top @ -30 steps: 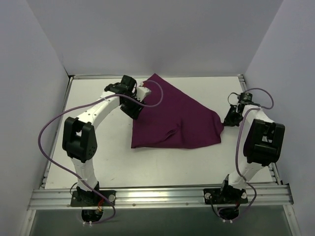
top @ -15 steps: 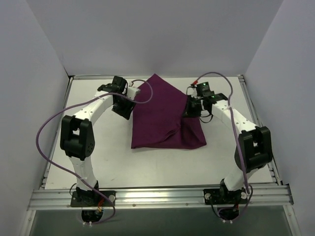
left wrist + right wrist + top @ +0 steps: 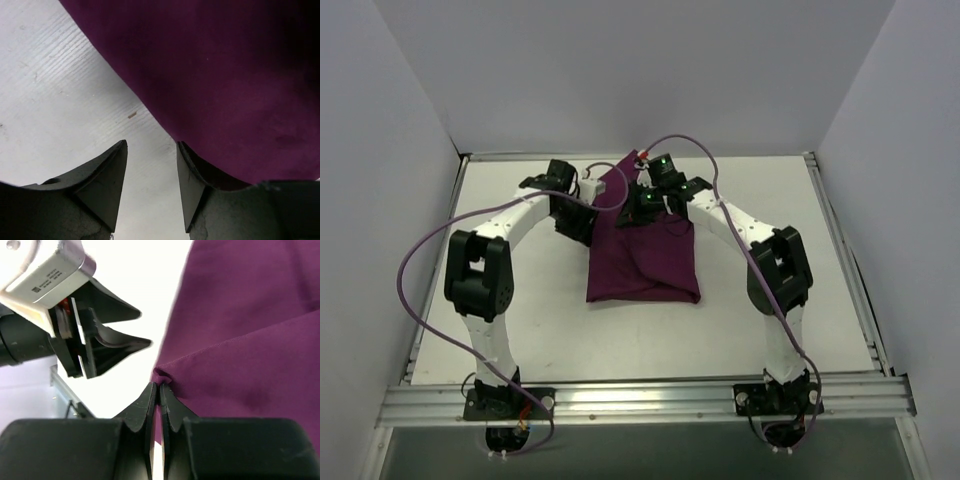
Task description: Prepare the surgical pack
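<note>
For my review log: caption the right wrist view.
Right gripper pinches an edge of the purple cloth; left gripper open alongside.

We see our left gripper (image 3: 151, 144), jaws parted, above the white table (image 3: 55, 85) (neither finger touches the purple cloth (image 3: 215, 75) at its edge).

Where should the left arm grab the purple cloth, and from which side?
Grip the cloth at its left edge, which runs straight beside the open left gripper. Come in low from the left along the table; the right gripper pinches the folded-over corner.
</note>
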Robot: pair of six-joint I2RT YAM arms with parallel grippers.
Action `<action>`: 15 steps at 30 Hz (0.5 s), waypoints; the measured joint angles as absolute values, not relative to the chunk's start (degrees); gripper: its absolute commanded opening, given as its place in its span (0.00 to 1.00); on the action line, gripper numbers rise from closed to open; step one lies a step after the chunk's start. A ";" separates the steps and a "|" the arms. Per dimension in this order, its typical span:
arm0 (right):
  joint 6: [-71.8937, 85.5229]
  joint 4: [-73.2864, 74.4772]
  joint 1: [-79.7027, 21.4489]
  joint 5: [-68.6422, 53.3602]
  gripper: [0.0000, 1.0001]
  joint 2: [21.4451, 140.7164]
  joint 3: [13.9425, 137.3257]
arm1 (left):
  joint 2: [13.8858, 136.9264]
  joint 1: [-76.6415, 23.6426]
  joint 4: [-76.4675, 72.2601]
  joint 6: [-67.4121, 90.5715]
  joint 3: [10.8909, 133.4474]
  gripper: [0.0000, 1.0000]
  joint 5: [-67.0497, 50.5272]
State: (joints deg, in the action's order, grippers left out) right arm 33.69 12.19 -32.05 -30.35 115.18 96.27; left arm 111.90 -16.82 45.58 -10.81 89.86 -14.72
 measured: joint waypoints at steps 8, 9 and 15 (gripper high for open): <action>41.67 4.78 -36.27 -30.79 0.00 117.01 96.27 | 114.30 -15.70 43.35 -9.02 89.89 0.46 -17.91; 42.33 4.01 -36.49 -30.44 0.00 117.01 96.27 | 114.61 -15.64 43.03 -8.91 89.89 0.45 -18.11; 45.84 0.08 -36.71 -26.72 0.00 115.61 94.21 | 115.42 -15.42 41.58 -7.62 90.08 0.40 -19.40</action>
State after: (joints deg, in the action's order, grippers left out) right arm 45.84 0.08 -36.71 -26.72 115.61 94.21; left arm 115.42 -15.42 41.58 -7.62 90.08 -19.40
